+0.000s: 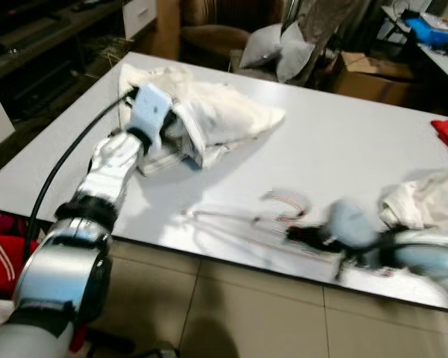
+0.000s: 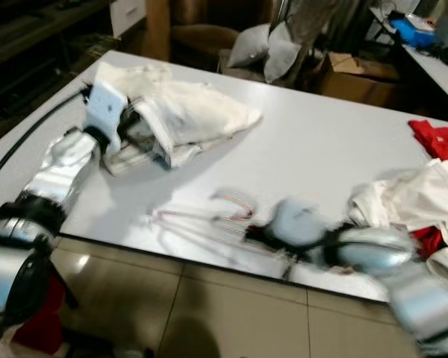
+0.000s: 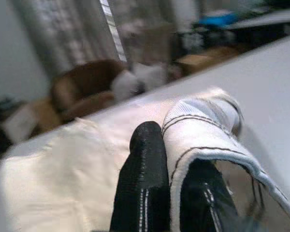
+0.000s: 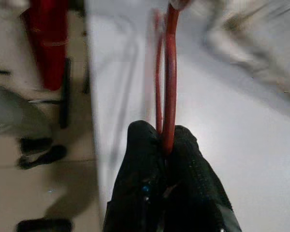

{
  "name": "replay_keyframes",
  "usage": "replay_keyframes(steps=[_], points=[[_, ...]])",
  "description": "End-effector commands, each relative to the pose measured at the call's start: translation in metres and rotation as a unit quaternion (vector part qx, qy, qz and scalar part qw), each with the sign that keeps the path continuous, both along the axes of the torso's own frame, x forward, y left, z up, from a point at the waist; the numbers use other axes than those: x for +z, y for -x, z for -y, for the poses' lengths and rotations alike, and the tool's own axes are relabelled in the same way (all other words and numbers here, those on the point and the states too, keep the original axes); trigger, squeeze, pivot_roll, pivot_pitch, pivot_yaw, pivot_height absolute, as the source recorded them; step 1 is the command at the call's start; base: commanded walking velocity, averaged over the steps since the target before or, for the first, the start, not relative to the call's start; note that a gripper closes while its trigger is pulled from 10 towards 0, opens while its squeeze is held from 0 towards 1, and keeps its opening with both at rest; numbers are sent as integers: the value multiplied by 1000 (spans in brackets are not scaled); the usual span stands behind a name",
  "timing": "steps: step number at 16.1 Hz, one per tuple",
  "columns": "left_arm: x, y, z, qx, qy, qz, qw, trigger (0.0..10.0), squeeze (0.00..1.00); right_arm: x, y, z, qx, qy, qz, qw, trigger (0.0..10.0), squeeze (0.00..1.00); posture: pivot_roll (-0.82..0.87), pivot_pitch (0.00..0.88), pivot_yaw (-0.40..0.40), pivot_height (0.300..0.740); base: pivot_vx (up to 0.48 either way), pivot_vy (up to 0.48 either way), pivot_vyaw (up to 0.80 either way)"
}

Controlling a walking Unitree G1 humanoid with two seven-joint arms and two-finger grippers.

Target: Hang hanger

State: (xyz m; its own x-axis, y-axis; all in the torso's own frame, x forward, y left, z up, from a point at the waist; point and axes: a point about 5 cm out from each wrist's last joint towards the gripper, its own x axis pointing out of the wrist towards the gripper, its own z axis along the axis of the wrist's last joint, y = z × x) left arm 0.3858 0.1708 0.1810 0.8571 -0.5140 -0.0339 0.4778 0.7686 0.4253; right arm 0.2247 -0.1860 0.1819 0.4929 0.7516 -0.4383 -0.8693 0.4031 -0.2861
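Right gripper is clamped on a thin red wire hanger held in the air near the front edge of the white table; left gripper pinches the hem of a cream cloth garment. The thin wire could slip or twist out as it lifts

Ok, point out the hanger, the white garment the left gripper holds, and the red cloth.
hanger (image 4: 170,72): right wrist view, on its red wire.
white garment (image 1: 224,112): left eye view, middle of the cloth.
red cloth (image 2: 437,142): right eye view, its middle, at the table's far right.
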Motion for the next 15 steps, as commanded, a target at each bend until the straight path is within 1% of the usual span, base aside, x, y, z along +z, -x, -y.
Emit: replay_keyframes(steps=[1,2,3,4,5,6,7,8,9,10,11,12,13,14,15], points=[[-11,7,7,-55,-28,-29,998,10000,1000,18,3,5,-6,-26,13,1000,10000,0,36,0,-75,740,0,0,0],[-25,24,8,-120,-62,-66,989,10000,1000,35,6,15,-27,-69,30,997,10000,0,28,0,-72,740,0,0,0],[-30,35,6,-154,-81,-89,981,10000,1000,39,7,18,-39,-86,34,995,10000,0,26,0,-72,740,0,0,0],[-29,44,2,-173,-92,-101,975,10000,1000,41,8,19,-48,-98,34,993,10000,0,27,0,-80,740,0,0,0],[-27,48,0,-182,-94,-107,973,10000,1000,41,8,19,-51,-103,33,993,10000,0,27,0,-80,740,0,0,0],[-20,61,-9,-208,-105,-124,965,10000,1000,44,9,19,-61,-127,37,989,10000,0,32,0,-88,740,0,0,0],[-10,74,-19,-230,-100,-137,958,10000,1000,47,5,18,-85,-147,47,984,10000,0,30,0,-82,740,0,0,0],[-2,84,-23,-243,-84,-144,956,10000,1000,46,2,17,-105,-155,50,981,10000,0,30,0,-78,740,0,0,0],[11,98,-27,-262,-44,-154,952,10000,1000,41,-2,17,-136,-161,47,976,10000,0,30,0,-74,740,0,0,0],[25,109,-28,-268,13,-152,951,10000,1000,34,-5,15,-167,-162,49,971,10000,0,31,0,-65,740,0,0,0],[43,121,-27,-280,93,-143,945,10000,1000,24,-7,11,-208,-175,44,961,10000,0,34,0,-59,740,0,0,0],[46,127,-27,-289,113,-151,939,10000,1000,19,-10,6,-230,-188,42,954,10000,0,33,0,-54,740,0,0,0],[45,129,-26,-290,107,-156,938,10000,1000,18,-11,5,-237,-194,41,951,10000,0,33,0,-54,740,0,0,0],[33,128,-27,-266,18,-162,950,10000,1000,15,-15,2,-261,-188,46,946,10000,0,30,0,-52,740,0,0,0],[26,128,-28,-256,-41,-167,951,10000,1000,13,-17,1,-272,-188,46,943,10000,0,36,0,-55,740,0,0,0]])
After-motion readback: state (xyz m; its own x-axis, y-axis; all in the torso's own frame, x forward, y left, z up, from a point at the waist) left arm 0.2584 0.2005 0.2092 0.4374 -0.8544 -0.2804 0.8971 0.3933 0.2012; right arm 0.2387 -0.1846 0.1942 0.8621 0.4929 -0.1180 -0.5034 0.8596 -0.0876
